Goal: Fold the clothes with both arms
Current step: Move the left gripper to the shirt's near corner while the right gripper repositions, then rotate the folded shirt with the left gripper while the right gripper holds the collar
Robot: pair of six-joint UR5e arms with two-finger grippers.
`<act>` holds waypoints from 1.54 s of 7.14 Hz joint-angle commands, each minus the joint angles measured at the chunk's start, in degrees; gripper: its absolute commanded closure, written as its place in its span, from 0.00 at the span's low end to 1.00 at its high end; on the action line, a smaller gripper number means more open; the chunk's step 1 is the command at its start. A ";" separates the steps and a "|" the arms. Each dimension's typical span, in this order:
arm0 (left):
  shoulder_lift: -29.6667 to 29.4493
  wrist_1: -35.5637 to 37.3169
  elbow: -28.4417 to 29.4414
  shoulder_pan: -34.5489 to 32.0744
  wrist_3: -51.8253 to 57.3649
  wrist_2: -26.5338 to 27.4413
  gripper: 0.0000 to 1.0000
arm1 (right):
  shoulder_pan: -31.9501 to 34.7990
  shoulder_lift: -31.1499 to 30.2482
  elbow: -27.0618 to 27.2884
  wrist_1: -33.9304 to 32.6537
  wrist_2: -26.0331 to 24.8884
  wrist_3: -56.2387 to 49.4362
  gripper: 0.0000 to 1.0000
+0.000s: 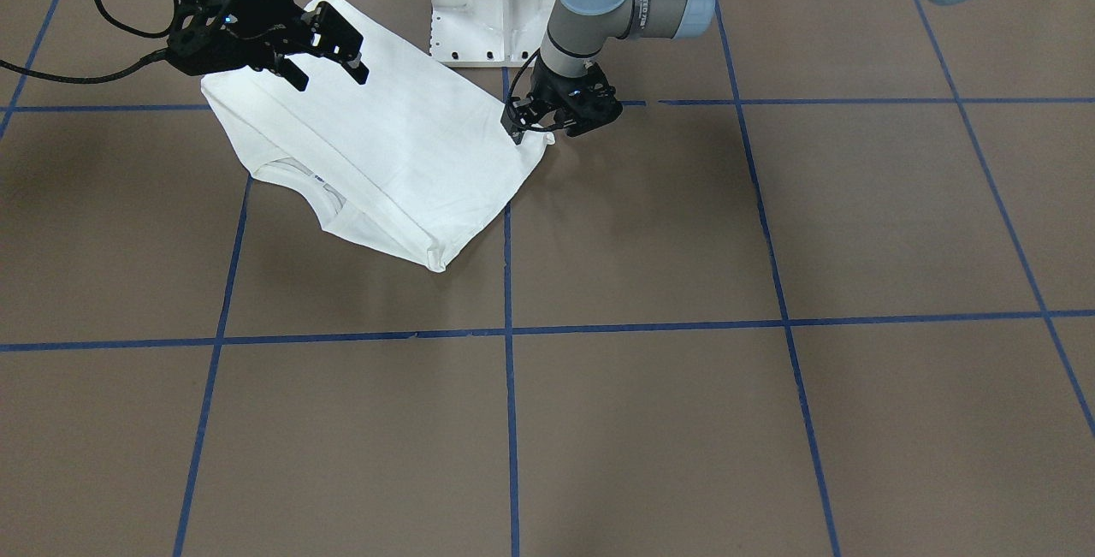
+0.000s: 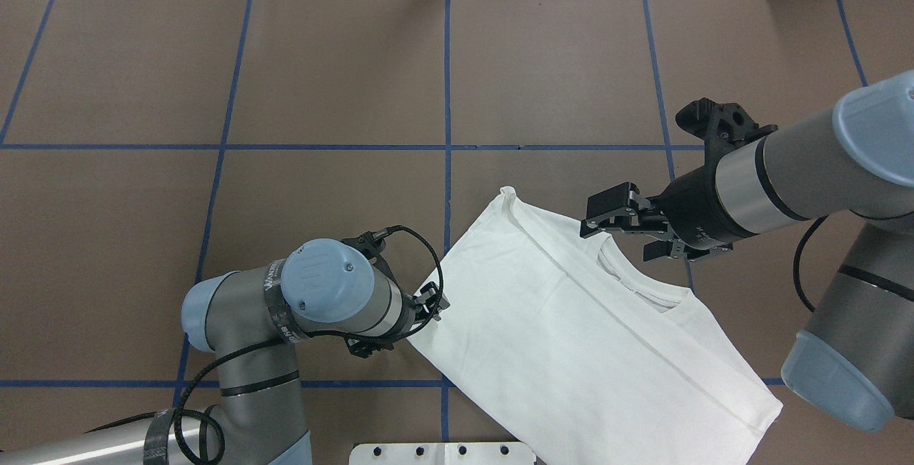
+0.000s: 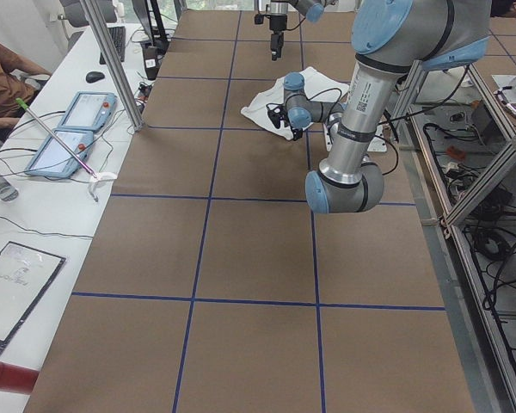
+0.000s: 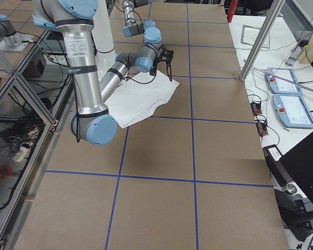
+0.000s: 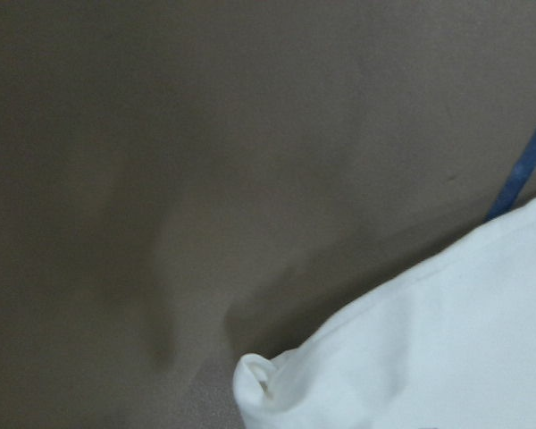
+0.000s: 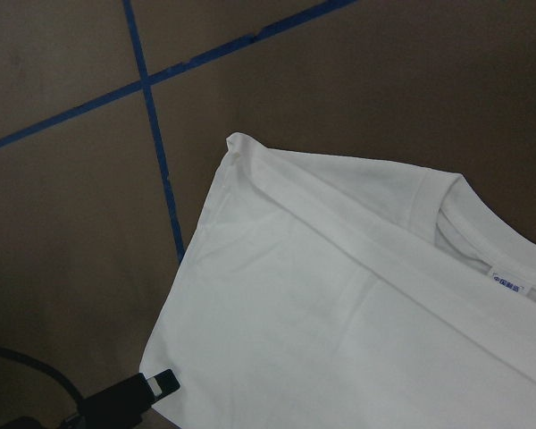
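T-shirt (image 2: 585, 336), white, long-sleeved: laid flat on the brown counter (image 2: 214, 58), just in front of the white pedestal base (image 1: 496, 1), toward the robot's right. No sleeve is seen spread out. A folded layer is laid along the collar (image 2: 643, 286) edge, and the neck label (image 6: 511, 284) is exposed. Progress is judged partial: first folds are made, and halving into a compact stack is outstanding.

Left end effector (image 2: 430, 306): set low at a corner away from the collar. Whether cloth is gripped cannot be told.

Right end effector (image 2: 618, 236): spread wide, nothing held, hung above the collar end.

Folded white T-shirt (image 2: 571, 336) lies between left arm (image 2: 328, 293) and right arm (image 2: 778, 172).
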 commanded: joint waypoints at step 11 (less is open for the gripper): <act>-2.84 -2.74 7.17 -18.39 14.09 -0.07 1.00 | 0.44 2.29 -4.33 0.00 -4.23 -0.70 0.00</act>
